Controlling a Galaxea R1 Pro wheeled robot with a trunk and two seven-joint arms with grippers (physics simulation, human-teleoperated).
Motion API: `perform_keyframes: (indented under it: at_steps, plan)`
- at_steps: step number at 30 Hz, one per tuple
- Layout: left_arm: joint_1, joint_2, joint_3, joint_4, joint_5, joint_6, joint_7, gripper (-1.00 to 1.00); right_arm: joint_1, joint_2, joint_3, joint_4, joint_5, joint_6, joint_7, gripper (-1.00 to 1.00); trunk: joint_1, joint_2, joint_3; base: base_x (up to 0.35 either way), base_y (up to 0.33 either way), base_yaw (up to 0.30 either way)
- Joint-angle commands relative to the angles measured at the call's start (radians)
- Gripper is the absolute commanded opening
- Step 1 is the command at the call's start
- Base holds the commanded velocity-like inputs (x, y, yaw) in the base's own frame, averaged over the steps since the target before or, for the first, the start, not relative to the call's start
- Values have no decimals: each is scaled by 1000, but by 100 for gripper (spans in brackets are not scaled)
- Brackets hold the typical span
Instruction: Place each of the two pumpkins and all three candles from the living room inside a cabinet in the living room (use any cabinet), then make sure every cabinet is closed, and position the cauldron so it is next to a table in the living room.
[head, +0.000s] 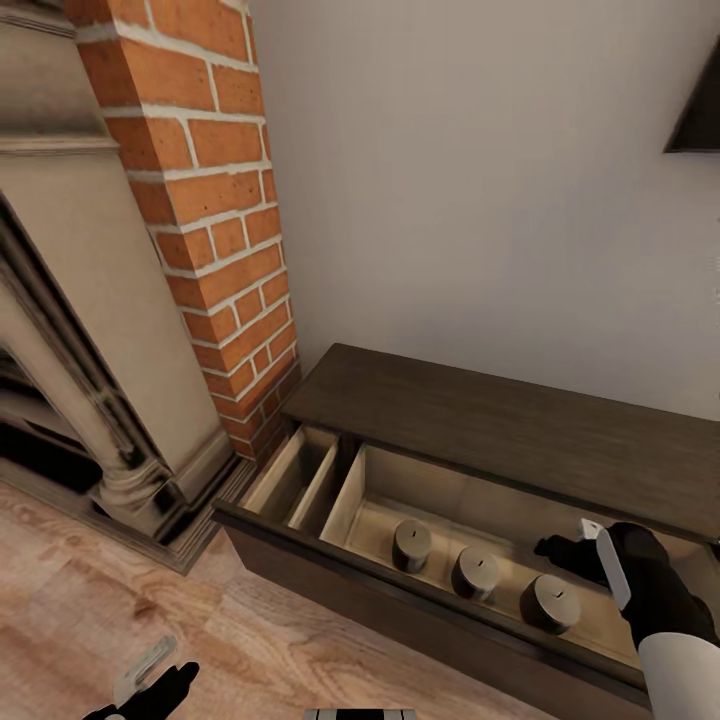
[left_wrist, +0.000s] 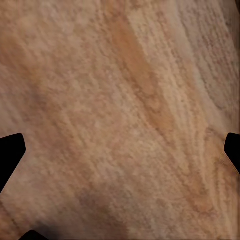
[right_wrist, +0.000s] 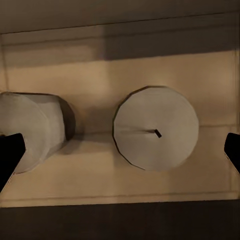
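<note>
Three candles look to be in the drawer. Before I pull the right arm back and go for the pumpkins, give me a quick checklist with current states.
1. Three candles in the drawer: ok. Left candle, middle candle and right candle stand upright in a row, apart from each other.
2. Right hand released: ok, fingers spread wide above the right candle, nothing held.
3. Left hand free: ok, open over the wood floor.
4. Cabinet closed: not ok, the drawer is pulled out.
5. Pumpkins stored: cannot tell; no pumpkin lies in the visible part of the drawer.
6. Right arm's withdrawal path: ok, it hangs over the open drawer with open space above.
</note>
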Motion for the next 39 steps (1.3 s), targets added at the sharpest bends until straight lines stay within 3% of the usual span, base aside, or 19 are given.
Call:
perform_keyframes:
  at_steps: [1, 6, 11, 16, 20, 29, 34, 39]
  plan:
    - [0, 0, 0, -2, 10, 3, 7, 100, 5, 0, -2, -10, -4, 4, 1, 100, -1, 0, 3, 0, 0, 0]
    - [0, 1, 0, -1, 10, 6, 8, 100, 28, 1, -1, -53, -6, 18, 1, 100, -3, 1, 22, 0, 0, 0]
    - [-1, 0, 0, 5, 9, 9, 9, 100, 68, 5, 0, -128, -10, 95, 2, 100, -5, 2, 42, 0, 0, 0]
    - [-2, 0, 0, 16, 10, 10, 10, 100, 171, 41, 0, -300, -45, 101, 1, 100, -7, 3, 61, 0, 0, 0]
    - [-6, -2, 0, 21, 11, 12, 9, 100, 246, 53, 2, -438, -81, 101, 1, 100, -9, 4, 77, 0, 0, 0]
    - [-39, -30, -4, 57, 8, 13, -7, 100, 284, 55, 4, -562, -92, 101, 1, 100, -13, 6, 111, 0, 0, 0]
    - [-52, -39, -58, 68, 5, 13, -61, 100, 287, 54, 7, -667, -96, 101, 3, 100, -15, 8, 131, 0, 0, 0]
    - [-99, -42, -113, 137, 5, 13, -109, 100, 278, 42, 10, -711, -133, 101, 40, 100, -18, 9, 150, 0, 0, 0]
